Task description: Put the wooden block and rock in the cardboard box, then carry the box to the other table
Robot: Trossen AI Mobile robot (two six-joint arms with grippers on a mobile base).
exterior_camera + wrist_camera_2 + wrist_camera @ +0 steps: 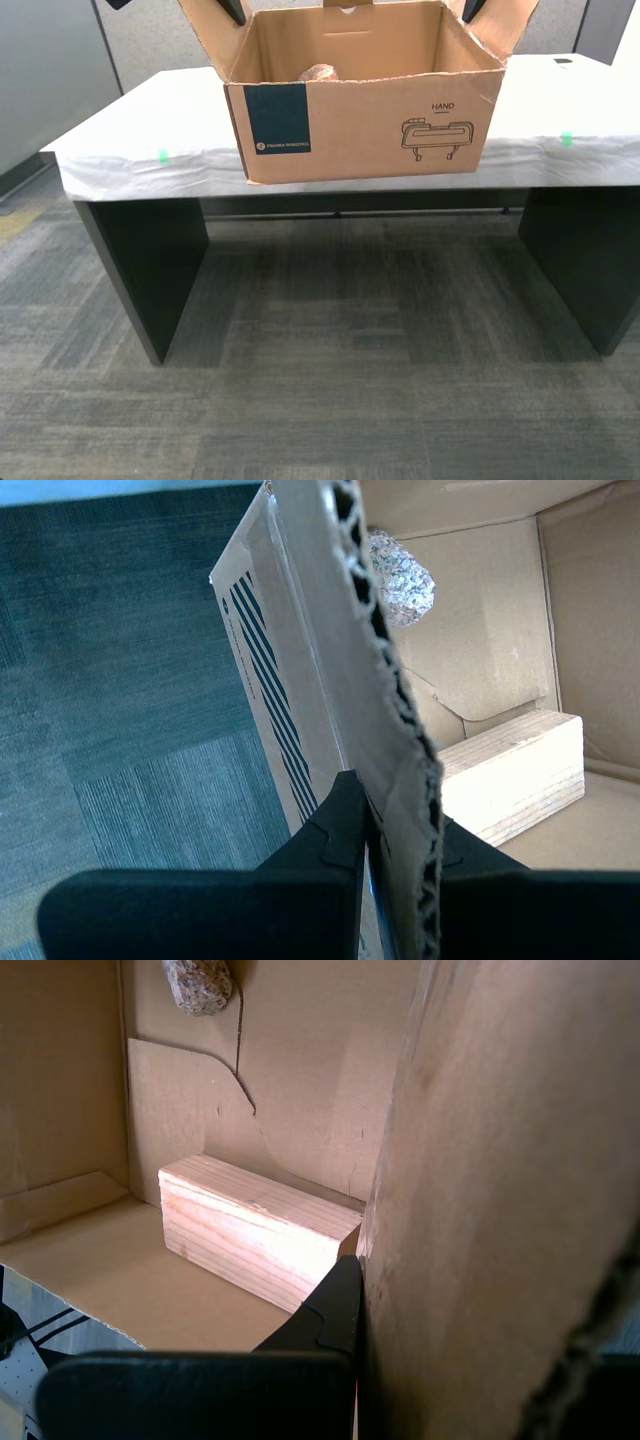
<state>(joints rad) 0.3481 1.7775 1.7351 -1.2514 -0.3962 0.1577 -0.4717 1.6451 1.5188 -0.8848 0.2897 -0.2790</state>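
Note:
The cardboard box, with its teal label and line drawing facing me, stands open at the front edge of the whitish-grey other table; whether it rests there or hangs just above, I cannot tell. Inside lie the rock and the wooden block; the block is hidden in the exterior view. My second gripper is shut on the box's flap at the exterior view's left. My first gripper is shut on the opposite flap.
Green tape marks dot the table's front edge. Dark table legs stand at both sides over grey carpet. Grey partition walls rise behind the table.

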